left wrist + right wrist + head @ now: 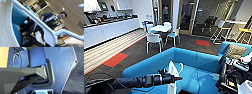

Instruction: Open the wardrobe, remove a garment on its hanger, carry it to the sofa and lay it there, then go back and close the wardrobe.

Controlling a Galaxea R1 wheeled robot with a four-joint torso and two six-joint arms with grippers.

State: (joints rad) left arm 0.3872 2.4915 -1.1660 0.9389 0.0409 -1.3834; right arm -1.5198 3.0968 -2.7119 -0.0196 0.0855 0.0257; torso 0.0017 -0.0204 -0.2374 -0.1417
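At the sofa (196, 63): left gripper (177, 78) carries hanger (41, 23) and garment (173, 70); finger state unclear. Laying step, I judge; next needs lowering onto the seat.

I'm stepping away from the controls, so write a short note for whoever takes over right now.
Left end effector: stretched out over the sofa, carrying the white T-shirt on its hanger; its grip itself is hard to make out.
Right end effector: state cannot be told.
A person stands close by.
Done: T-shirt taken out and brought to the sofa.
Left: lay it on the seat, return and close the wardrobe.
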